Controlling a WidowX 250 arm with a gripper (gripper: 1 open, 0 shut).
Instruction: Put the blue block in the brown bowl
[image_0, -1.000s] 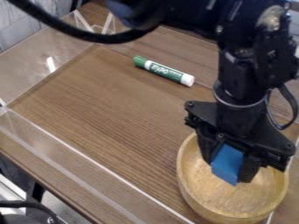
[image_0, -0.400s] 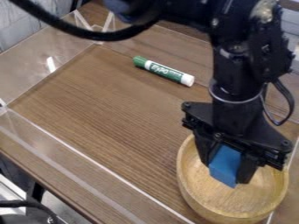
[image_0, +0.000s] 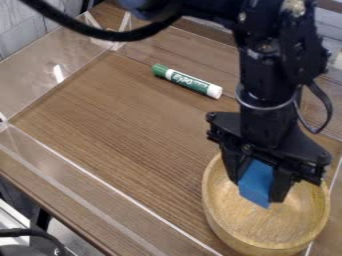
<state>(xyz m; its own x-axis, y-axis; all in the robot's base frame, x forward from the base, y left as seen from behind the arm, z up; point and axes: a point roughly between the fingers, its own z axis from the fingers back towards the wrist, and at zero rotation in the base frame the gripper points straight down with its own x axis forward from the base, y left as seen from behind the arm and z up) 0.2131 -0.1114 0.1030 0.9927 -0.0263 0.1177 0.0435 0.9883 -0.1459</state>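
Observation:
The blue block (image_0: 258, 183) hangs just above the inside of the brown bowl (image_0: 227, 222), a wide shallow wooden bowl at the table's near right corner. My gripper (image_0: 263, 178) points straight down over the bowl and is shut on the block, a black finger on each side of it. The black arm rises from there toward the top right and hides the bowl's far rim.
A green-and-white marker pen (image_0: 186, 80) lies on the wooden tabletop (image_0: 120, 120) behind the bowl. A clear plastic wall (image_0: 34, 150) runs along the table's left and front edges. Black cables hang across the top of the view.
The arm and the held block have shifted slightly to the left and up over the bowl. The grip on the block is unchanged.

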